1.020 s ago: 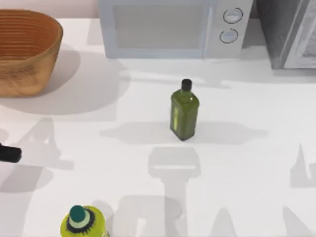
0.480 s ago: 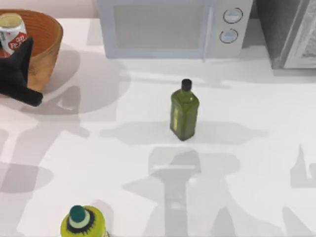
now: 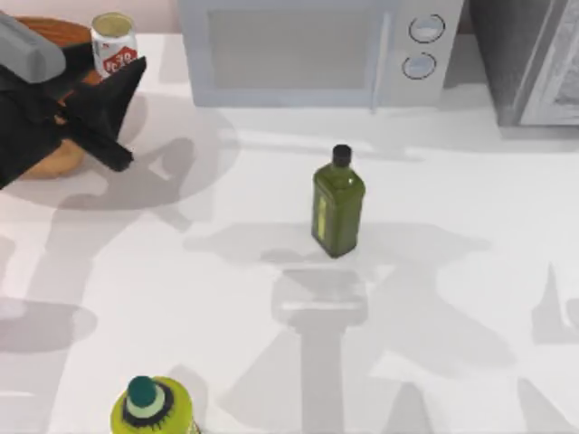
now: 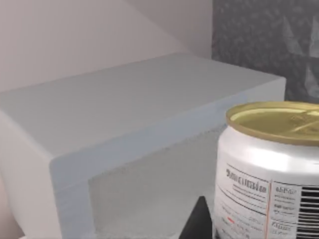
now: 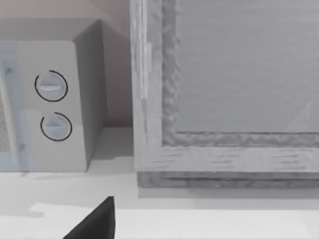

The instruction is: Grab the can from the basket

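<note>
White table (image 3: 470,298), pale microwave (image 3: 317,50) at back, grey cabinet (image 3: 534,59)

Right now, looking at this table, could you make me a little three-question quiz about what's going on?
1. True or false: the left hand holds the can.
2. Which is nearest the microwave? A) the green bottle B) the yellow bottle
3. Fill in: behind the left arm, the ___ peeks out.

Key: 1 true, the can is gripped beside the basket; 2 A; 3 basket.
</note>
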### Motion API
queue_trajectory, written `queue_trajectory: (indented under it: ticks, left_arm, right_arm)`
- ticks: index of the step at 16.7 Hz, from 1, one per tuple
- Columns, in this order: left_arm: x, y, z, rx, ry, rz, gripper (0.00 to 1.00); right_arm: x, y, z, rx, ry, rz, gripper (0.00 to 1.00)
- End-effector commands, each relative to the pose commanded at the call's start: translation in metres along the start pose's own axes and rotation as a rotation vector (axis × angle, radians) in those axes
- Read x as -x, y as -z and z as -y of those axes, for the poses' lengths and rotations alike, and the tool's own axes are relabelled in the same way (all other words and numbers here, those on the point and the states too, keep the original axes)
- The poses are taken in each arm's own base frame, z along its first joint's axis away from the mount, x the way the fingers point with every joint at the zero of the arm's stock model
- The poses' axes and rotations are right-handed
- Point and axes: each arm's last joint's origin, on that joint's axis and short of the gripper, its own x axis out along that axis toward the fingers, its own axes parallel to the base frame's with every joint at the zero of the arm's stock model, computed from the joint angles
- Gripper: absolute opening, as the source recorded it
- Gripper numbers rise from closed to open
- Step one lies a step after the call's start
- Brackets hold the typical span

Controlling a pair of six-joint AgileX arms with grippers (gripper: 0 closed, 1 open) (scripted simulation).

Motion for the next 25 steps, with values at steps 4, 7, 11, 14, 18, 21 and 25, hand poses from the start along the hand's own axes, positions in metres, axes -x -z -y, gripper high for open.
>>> queue_trajectory:
  ticks: [4,7,11,14,18,21,25]
  left_arm:
    - [-0.026,0.021,-0.011,0.004,0.110,-0.009,0.00]
    - [-0.041,0.034,-0.022,-0.013,0.166,0.006,0.00]
    - [-0.062,0.053,-0.031,-0.037,0.287,0.030,0.00]
    - [-0.077,0.068,-0.033,-0.055,0.396,0.051,0.00]
    - [-0.095,0.095,-0.036,-0.063,0.528,0.064,0.00]
    - [-0.106,0.123,-0.039,-0.058,0.633,0.065,0.00]
    - [-0.117,0.166,-0.040,-0.023,0.788,0.050,0.00]
  right_arm:
    - [0.000,0.000,0.000,0.000,0.000,0.000,1.00]
    - [0.000,0.000,0.000,0.000,0.000,0.000,1.00]
    - [0.000,0.000,0.000,0.000,0.000,0.000,1.00]
    - [0.000,0.000,0.000,0.000,0.000,0.000,1.00]
    - [0.000,0.000,0.000,0.000,0.000,0.000,1.00]
    - [0.000,0.000,0.000,0.000,0.000,0.000,1.00]
    - [0.000,0.000,0.000,0.000,0.000,0.000,1.00]
